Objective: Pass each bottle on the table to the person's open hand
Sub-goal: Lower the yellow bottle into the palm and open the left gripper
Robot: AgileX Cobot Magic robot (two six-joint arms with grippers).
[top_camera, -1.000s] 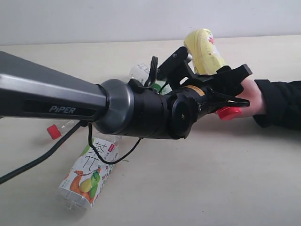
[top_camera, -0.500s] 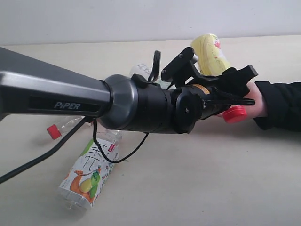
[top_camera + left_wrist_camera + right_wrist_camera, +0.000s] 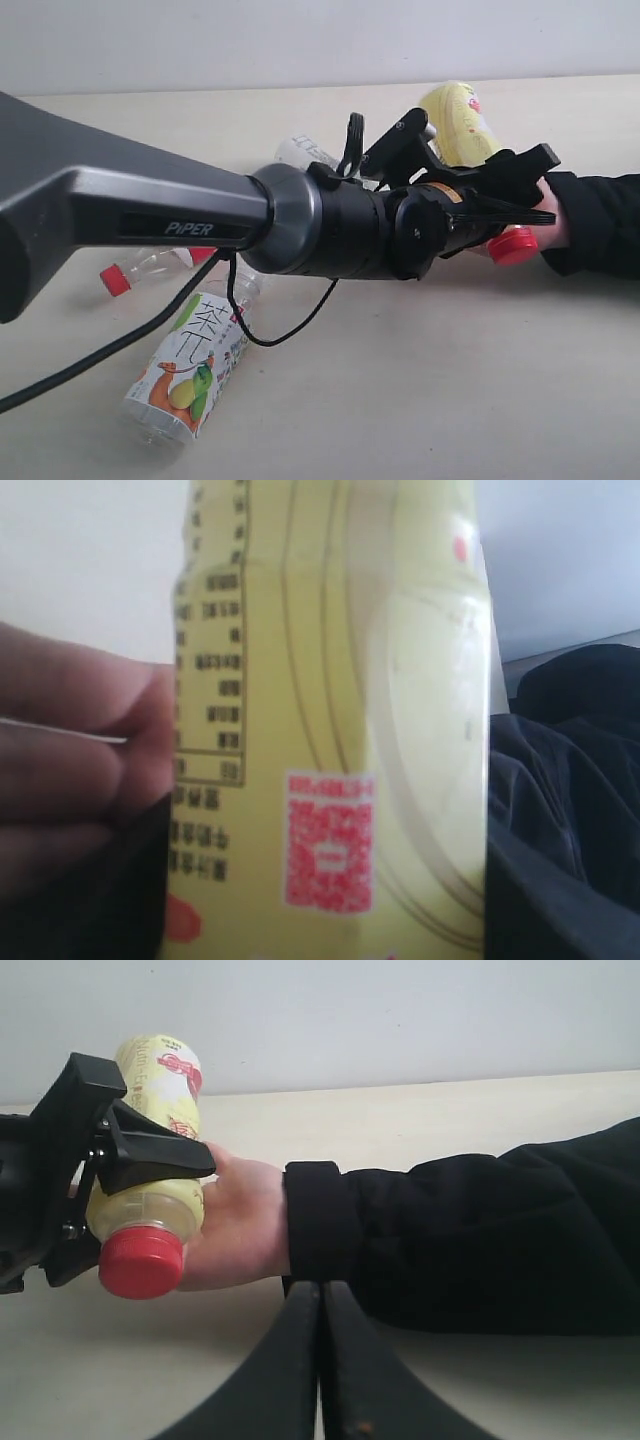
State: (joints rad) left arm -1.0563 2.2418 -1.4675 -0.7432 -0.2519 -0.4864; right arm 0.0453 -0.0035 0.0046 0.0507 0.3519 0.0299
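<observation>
My left gripper [image 3: 505,195] is shut on the yellow-green bottle [image 3: 458,122], held tilted with its red cap [image 3: 513,245] pointing down. The bottle rests against the person's open hand [image 3: 552,215]. In the right wrist view the palm [image 3: 240,1222] sits right behind the bottle [image 3: 150,1160], and the black fingers [image 3: 150,1155] clamp its body. The left wrist view is filled by the bottle's label [image 3: 330,730], with the person's fingers [image 3: 80,740] beside it. My right gripper [image 3: 320,1295] is shut on nothing, high over the table [image 3: 450,380].
Three more bottles lie on the table around my left arm: the tea-label one [image 3: 195,360], the clear one with a red cap [image 3: 115,281], and the white-green one [image 3: 305,152], partly hidden. The person's black sleeve [image 3: 600,222] reaches in from the right.
My left arm has carried the yellow-green bottle to the right and slightly down, closer into the person's hand. The other bottles have not moved.
</observation>
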